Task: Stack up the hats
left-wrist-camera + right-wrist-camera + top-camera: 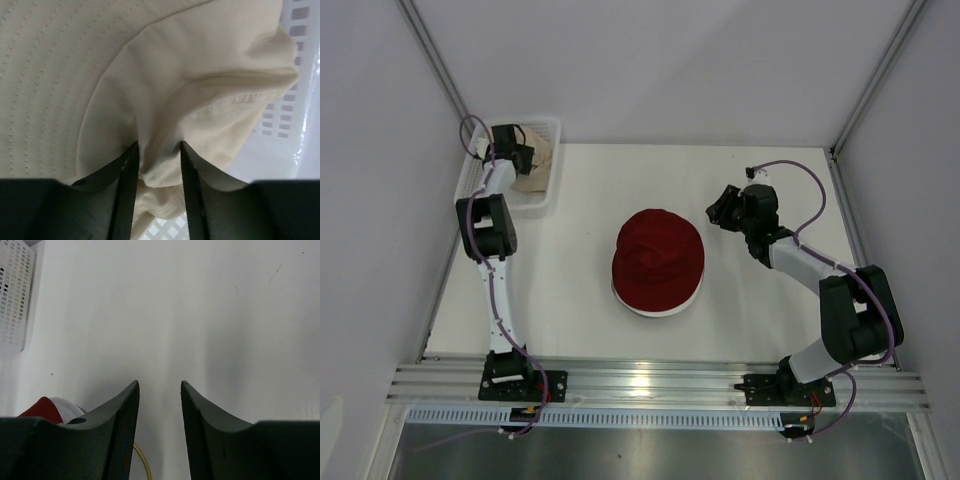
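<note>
Far left, the left gripper [159,146] pinches a fold of the beige hat [175,75] inside the white basket [556,150], while the right gripper [160,383], fingers apart and empty, hangs near the dark red hat [658,258] on the table [570,300].

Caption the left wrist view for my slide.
Left gripper pinches a fold of the beige hat in the white mesh basket.

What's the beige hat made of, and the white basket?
The beige hat looks like soft woven cloth, maybe cotton: it is matte, has rows of stitching, and wrinkles. The white basket looks like hard, slightly shiny plastic, with neat rows of little square holes.
</note>
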Action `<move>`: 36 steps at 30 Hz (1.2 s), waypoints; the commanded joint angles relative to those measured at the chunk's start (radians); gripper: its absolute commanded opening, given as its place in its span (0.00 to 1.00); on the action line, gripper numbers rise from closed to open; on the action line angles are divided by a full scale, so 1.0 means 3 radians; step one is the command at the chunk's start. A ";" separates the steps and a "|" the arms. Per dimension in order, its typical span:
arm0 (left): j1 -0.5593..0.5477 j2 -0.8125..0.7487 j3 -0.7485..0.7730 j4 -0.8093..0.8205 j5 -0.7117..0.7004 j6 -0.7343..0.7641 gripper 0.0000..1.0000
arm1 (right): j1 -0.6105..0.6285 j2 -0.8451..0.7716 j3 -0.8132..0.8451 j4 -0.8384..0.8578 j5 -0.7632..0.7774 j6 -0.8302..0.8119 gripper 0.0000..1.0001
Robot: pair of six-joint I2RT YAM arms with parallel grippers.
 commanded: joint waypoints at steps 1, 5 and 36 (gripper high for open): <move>0.0023 0.0060 0.0169 0.0114 0.0105 -0.0176 0.39 | -0.0011 0.0063 0.0165 0.0153 -0.0030 -0.0007 0.43; 0.0028 0.0075 0.0179 0.0175 0.0131 -0.0197 0.13 | -0.0006 0.0125 0.0222 0.0178 -0.0050 -0.0007 0.42; -0.0324 -0.3217 -0.2214 0.1730 0.1935 0.0631 0.01 | -0.0016 -0.1276 -0.0325 0.0634 -0.0055 0.0462 0.57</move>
